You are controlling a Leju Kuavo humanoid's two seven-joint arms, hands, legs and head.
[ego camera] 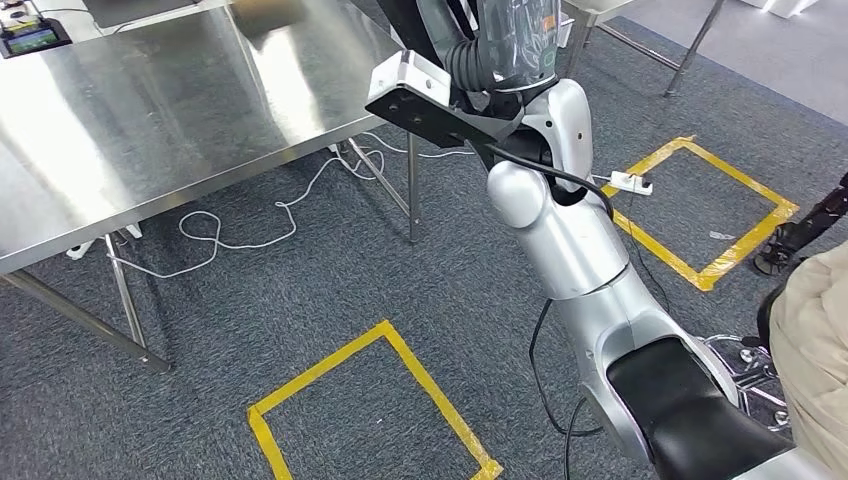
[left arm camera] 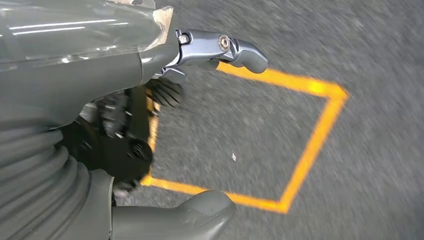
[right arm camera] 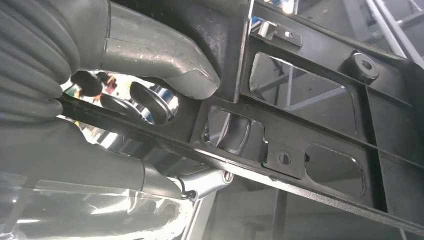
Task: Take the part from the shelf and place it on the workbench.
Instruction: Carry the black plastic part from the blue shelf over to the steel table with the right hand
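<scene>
The grey carpeted floor (ego camera: 400, 290) took up most of the head view, marked with a yellow tape square (ego camera: 365, 410) near the robot and a second tape square (ego camera: 705, 205) farther off to the right. A stainless steel workbench (ego camera: 150, 110) stood at the upper left, with a white cable (ego camera: 250, 225) trailing on the carpet under it. A person's beige sleeve (ego camera: 815, 350) showed at the right edge.

The right arm (ego camera: 560, 220) rose through the middle of the view, its right hand (right arm camera: 150, 65) clamped on the part (right arm camera: 310, 105), a flat black plastic panel with cut-outs and ribs. The thumb pressed one face while the darker fingers (right arm camera: 145, 102) came through from the other side. The part was held up in the air, beside the workbench's near corner and apparently not touching it, though the head view made that hard to judge.

The left hand (left arm camera: 150, 115) hung over the floor above a tape square, holding nothing, thumb and fingers apart.
</scene>
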